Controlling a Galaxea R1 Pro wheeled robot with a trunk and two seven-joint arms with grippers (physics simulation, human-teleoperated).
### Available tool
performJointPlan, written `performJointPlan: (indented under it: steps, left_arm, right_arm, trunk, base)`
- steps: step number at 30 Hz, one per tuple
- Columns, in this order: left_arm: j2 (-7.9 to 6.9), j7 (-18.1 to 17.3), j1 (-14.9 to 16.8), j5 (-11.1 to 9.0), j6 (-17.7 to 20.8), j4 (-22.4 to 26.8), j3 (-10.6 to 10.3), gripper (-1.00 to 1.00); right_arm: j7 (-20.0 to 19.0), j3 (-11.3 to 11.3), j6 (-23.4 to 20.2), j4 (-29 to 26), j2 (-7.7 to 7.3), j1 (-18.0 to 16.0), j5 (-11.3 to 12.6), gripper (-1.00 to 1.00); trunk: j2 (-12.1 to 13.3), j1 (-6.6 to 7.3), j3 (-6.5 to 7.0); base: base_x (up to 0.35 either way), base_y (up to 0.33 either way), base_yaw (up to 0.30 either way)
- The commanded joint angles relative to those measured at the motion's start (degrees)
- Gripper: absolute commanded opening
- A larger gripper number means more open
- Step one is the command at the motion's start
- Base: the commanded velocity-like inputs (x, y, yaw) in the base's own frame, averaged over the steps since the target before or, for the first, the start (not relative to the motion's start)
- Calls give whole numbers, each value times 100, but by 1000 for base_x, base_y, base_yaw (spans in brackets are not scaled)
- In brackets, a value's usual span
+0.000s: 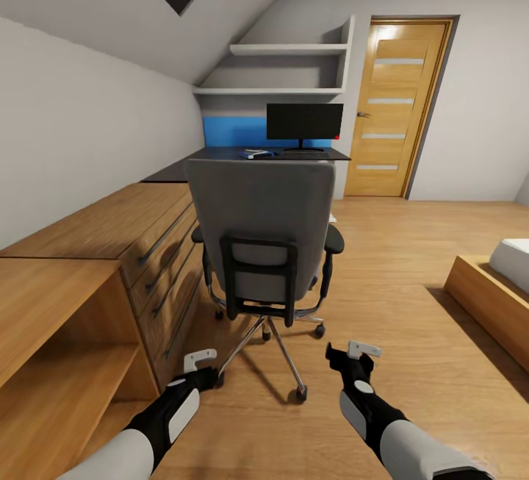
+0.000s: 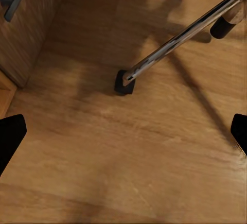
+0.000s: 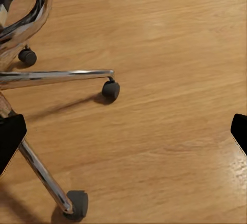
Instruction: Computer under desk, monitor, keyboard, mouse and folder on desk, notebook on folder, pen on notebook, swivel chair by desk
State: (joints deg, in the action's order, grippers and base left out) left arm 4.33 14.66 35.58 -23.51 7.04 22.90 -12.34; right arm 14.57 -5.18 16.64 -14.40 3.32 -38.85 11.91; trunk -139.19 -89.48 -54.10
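- Two grippers hang low over the wooden floor (image 1: 411, 318): the left gripper (image 1: 200, 366) near a wooden drawer unit (image 1: 158, 245), the right gripper (image 1: 354, 359) further right. Both have their fingers spread wide, holding nothing.
- A grey swivel chair (image 1: 261, 226) stands just ahead between them, its back toward the camera and its chrome legs ending in black casters (image 3: 110, 89).
- Beyond the chair, a dark desk (image 1: 220, 154) carries a black monitor (image 1: 304, 122).
- A wooden door (image 1: 393, 109) stands at right.

My two arms are white near me and black toward the ends. Each black wrist has a pale oval patch. The left gripper (image 1: 200, 359) and right gripper (image 1: 354, 351) have black bodies with light grey tips.
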Motion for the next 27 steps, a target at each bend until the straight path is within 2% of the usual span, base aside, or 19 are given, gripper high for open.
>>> performJointPlan:
  steps: [1,2,6,10,21,27]
  left_arm:
    - [-3,48,2,-44,-34,12,-54,100]
    - [2,47,2,-46,-260,9,-70,100]
    - [5,41,2,-43,-398,-55,-80,100]
    - [7,40,2,-41,-438,-88,-84,100]
    - [8,45,2,-40,-475,-151,-86,100]
    - [13,45,2,-40,-475,-172,-104,100]
  right_arm:
    - [29,-50,94,5,2,-1,14,100]
    - [29,-52,406,24,16,11,-150,100]
    - [29,-53,616,54,19,21,-254,100]
    - [23,-53,681,63,19,24,-284,100]
    - [-11,-53,724,161,19,26,-311,100]
    - [-14,-53,726,172,19,27,-313,100]
  trunk:
    - [-2,1,-6]
    - [-2,1,-6]
    - [-2,1,-6]
    - [-2,1,-6]
    - [-2,1,-6]
    - [-2,1,-6]
  base:
    - [10,0,0]
    - [155,0,0]
    - [235,0,0]
    - [221,0,0]
    - [57,-1,0]
    - [189,-51,0]
